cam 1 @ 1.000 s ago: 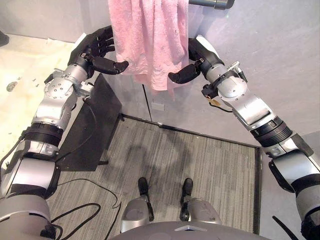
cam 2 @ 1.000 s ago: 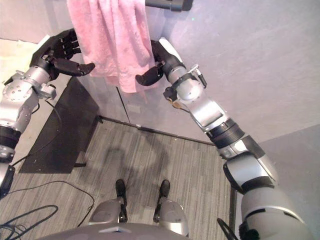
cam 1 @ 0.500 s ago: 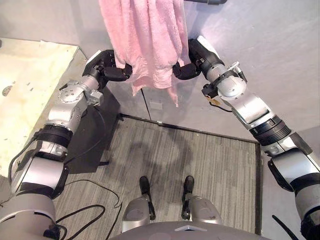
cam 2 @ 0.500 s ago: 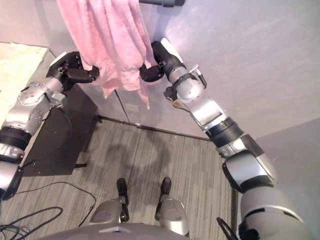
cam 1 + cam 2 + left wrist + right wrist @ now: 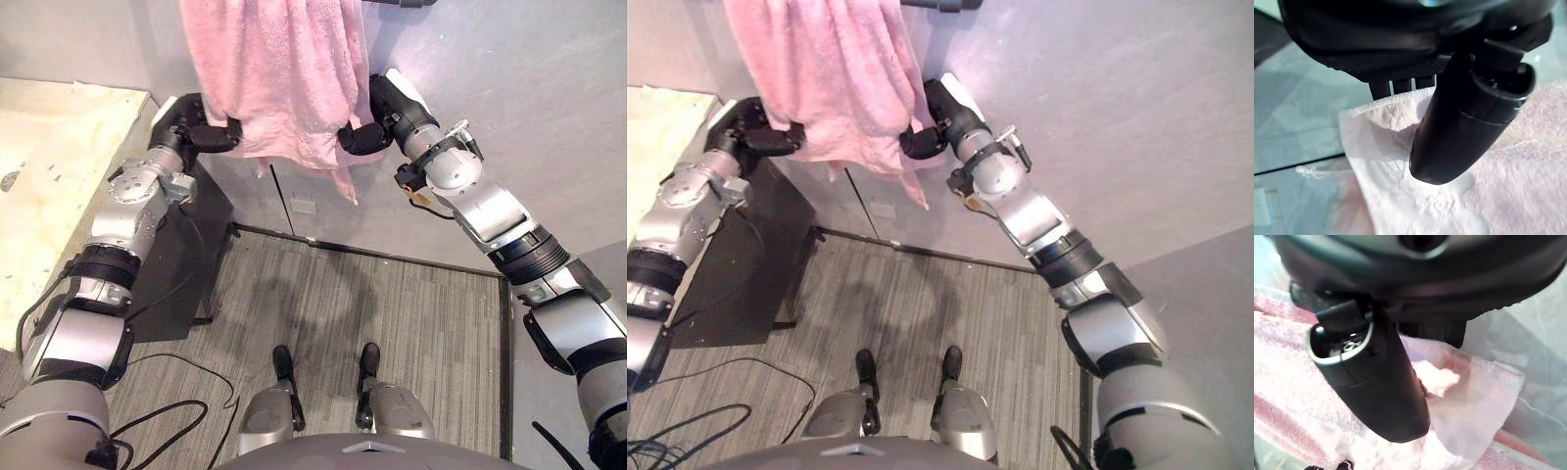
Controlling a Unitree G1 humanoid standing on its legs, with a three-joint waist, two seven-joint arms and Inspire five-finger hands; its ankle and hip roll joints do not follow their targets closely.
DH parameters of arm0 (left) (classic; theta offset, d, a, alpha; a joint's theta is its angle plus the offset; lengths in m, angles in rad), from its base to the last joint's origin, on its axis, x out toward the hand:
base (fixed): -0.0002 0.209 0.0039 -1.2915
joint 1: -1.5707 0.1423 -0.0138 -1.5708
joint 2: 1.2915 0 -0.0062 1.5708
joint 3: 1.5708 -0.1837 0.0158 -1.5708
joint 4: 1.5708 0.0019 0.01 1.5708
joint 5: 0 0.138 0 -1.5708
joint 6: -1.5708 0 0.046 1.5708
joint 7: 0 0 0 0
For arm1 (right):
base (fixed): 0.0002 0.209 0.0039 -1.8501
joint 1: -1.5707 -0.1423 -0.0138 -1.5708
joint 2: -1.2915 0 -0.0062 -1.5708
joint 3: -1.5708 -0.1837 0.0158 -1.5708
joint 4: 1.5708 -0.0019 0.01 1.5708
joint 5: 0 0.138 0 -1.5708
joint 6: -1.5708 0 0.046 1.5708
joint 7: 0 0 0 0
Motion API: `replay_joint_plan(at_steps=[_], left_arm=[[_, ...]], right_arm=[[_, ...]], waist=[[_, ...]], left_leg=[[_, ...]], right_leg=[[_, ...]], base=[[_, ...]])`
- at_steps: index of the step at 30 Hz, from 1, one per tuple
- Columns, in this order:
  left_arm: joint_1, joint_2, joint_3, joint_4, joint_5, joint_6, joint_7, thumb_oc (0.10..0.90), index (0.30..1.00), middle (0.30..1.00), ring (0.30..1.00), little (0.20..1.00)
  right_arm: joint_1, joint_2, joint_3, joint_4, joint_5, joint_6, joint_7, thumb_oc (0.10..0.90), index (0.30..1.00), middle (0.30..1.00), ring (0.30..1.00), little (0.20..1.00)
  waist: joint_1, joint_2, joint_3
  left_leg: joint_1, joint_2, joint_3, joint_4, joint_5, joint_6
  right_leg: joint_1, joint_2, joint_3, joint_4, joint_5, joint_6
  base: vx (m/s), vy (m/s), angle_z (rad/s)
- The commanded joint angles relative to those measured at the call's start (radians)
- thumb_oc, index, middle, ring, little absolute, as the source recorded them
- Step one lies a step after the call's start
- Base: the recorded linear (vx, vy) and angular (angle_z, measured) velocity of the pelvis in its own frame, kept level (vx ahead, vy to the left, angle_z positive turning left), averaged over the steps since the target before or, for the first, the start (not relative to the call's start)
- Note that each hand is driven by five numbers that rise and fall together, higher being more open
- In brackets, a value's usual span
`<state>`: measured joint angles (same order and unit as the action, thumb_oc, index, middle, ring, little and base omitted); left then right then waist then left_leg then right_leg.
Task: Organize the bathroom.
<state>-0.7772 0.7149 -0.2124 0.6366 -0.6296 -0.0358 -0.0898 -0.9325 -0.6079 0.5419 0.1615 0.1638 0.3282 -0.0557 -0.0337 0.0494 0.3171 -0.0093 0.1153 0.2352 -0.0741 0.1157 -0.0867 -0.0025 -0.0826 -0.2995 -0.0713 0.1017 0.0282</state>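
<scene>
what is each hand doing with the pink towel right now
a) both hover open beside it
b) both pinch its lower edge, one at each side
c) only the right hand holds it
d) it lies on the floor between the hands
b: the left hand and the right hand each pinch the lower edge of the hanging pink towel, thumb pressed on cloth in both wrist views.

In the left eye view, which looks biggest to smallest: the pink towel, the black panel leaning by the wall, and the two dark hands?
1. Pink towel.
2. Black panel, partly hidden behind the left arm.
3. Left hand and right hand: alike in size; each pinches a lower corner of the towel.
</scene>
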Motion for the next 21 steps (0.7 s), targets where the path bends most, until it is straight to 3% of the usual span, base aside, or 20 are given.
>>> replay_joint_plan(at_steps=[1,9,21], left_arm=[[-0.045,0.063,0.096,0.006,0.029,-0.108,0.089,0.400,0.300,0.300,0.300,0.300],[0.040,0.093,0.173,-0.028,0.048,-0.091,0.105,0.400,0.300,0.300,0.300,0.300],[0.120,0.096,0.254,-0.031,0.025,-0.055,0.195,0.400,0.300,0.300,0.300,0.300]], right_arm=[[-0.110,-0.049,-0.089,-0.003,-0.099,-0.036,-0.072,0.400,0.300,0.300,0.300,0.300],[-0.024,-0.112,-0.159,-0.001,-0.115,-0.024,-0.105,0.400,0.300,0.300,0.300,0.300],[0.119,-0.142,-0.266,0.026,-0.159,0.015,-0.211,0.400,0.300,0.300,0.300,0.300]], waist=[[0.025,0.009,-0.086],[0.023,0.009,-0.077],[-0.002,0.011,-0.060]], left_leg=[[-0.045,0.112,-0.012,0.073,0.005,-0.086],[-0.051,0.116,-0.006,0.075,-0.002,-0.086],[-0.048,0.119,0.022,0.073,-0.004,-0.086]], right_leg=[[-0.056,-0.086,0.058,0.166,-0.146,0.068],[-0.063,-0.091,0.057,0.174,-0.150,0.071],[-0.074,-0.093,0.067,0.181,-0.150,0.078]], base=[[0.01,-0.006,0.03],[0.00,-0.002,0.02],[0.00,0.000,0.00]])
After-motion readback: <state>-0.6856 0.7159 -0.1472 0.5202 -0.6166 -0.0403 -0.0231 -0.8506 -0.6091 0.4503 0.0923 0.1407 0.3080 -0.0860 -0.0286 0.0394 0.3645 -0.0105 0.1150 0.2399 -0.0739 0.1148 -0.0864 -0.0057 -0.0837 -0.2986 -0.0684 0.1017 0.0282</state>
